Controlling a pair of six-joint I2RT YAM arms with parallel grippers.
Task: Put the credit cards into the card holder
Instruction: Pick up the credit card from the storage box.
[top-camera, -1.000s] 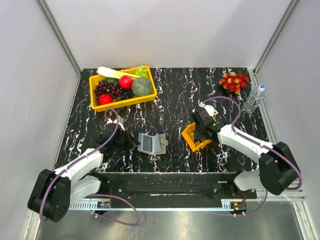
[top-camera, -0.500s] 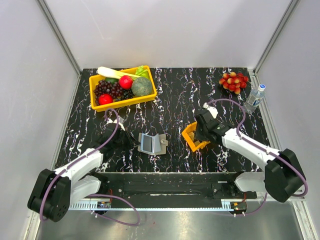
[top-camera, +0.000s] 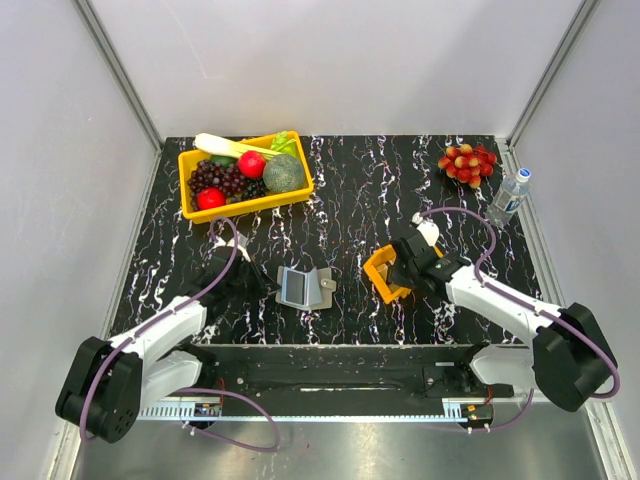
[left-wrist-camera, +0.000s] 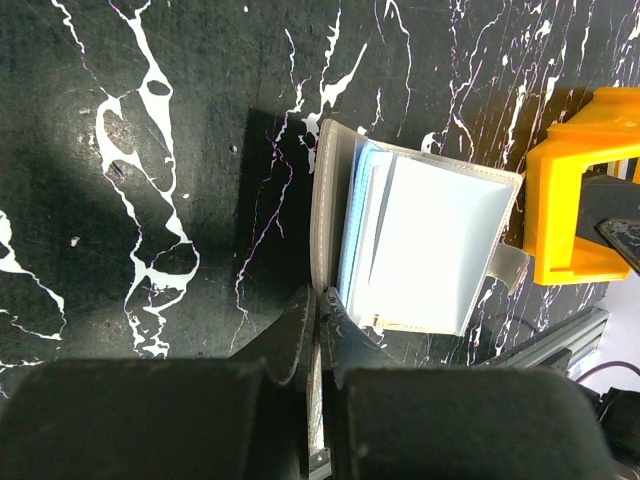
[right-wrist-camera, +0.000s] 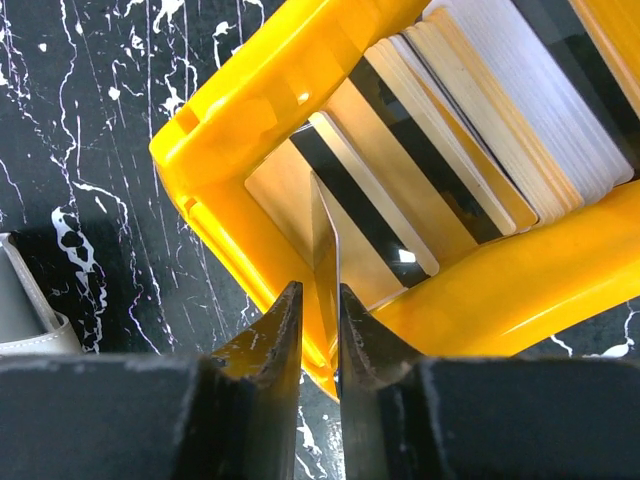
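Note:
The card holder (left-wrist-camera: 430, 240) lies open on the black marbled table, its blue-grey inside facing up, left of centre (top-camera: 303, 287). My left gripper (left-wrist-camera: 320, 300) is shut on the taupe edge of its left flap (top-camera: 270, 288). The credit cards (right-wrist-camera: 480, 130) are stacked leaning inside the small orange tray (right-wrist-camera: 250, 110). One tan card (right-wrist-camera: 325, 240) stands on edge at the tray's near end. My right gripper (right-wrist-camera: 318, 290) is over the tray (top-camera: 378, 262), open only narrowly, one finger on each side of that card. A thin gap shows on its left.
At the back left is a yellow bin (top-camera: 250, 205) of fruit and vegetables. A cluster of red fruit (top-camera: 467, 162) and a water bottle (top-camera: 509, 196) are at the back right. A metal rail (top-camera: 330, 375) runs along the near edge between the arm bases.
My right gripper has shifted slightly nearer over the orange tray and its jaws have narrowed around the standing card. The left arm and the card holder have not moved.

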